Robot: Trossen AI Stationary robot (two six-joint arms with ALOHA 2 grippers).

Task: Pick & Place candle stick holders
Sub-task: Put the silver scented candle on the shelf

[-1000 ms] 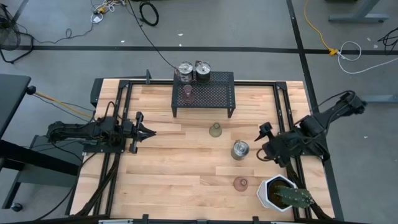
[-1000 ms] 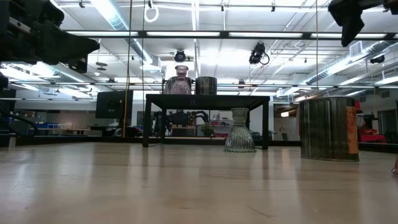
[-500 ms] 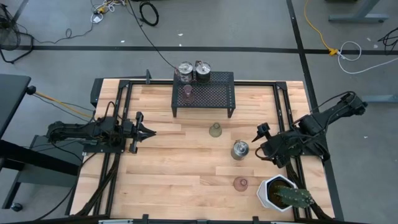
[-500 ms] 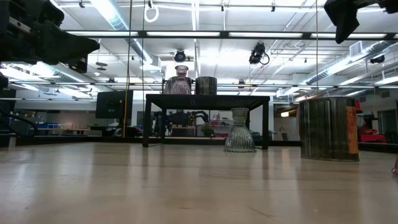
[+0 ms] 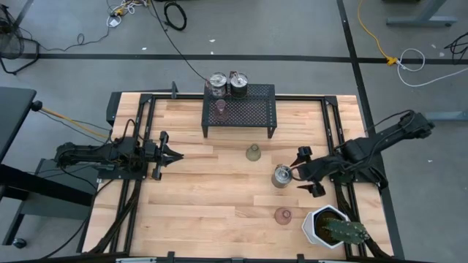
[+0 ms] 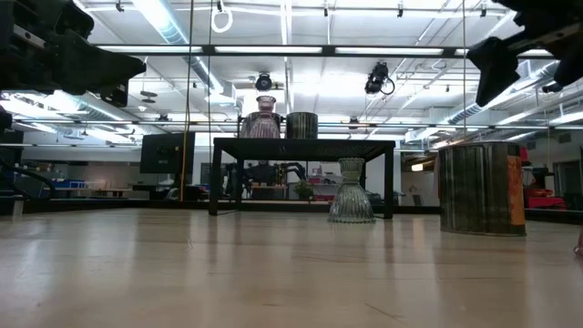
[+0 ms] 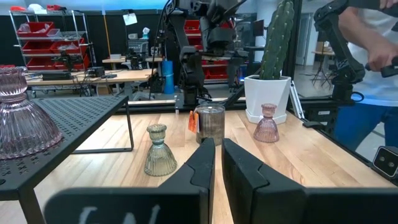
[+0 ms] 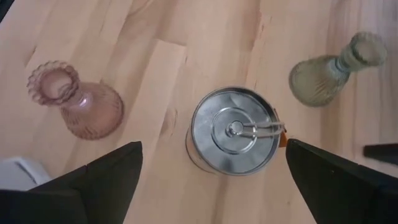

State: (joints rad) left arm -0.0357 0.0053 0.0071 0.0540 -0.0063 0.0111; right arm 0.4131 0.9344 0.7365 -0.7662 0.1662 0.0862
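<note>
- R gripper (image 5: 301, 173) has slid toward frame centre since a sec ago: was right of the silver holder (image 5: 281, 175) w/ a clear gap, now just beside it, centre-right of high view.
- R wrist view looks straight down on that can, lid (image 8: 235, 130) centred between the two dark fingers (image 8: 93, 180); fingers spread wide, nothing pinched.
- Low view: R gripper shows at upper right, above the can (image 6: 482, 188), lower than before.
- Meaning: approach stage for this holder; prob. next is drop + close round the can. Not gripped yet.
- L gripper (image 5: 175, 155) unchanged, centre-left of high view over the worktop (image 5: 190, 197); fingers pressed together, empty (L wrist view confirms).
- Other holders haven't moved: olive-green cup (image 5: 253, 153) mid-frame, pink cup (image 5: 283, 215) lower centre-right nr the cactus pot (image 5: 325, 225); on the black mesh rack (image 5: 248, 109) top centre sit a second pink cup (image 5: 220, 108) + two silver cans (image 5: 227, 82) at its upper-left edge.
- So three look placed on rack, three left on worktop.
</note>
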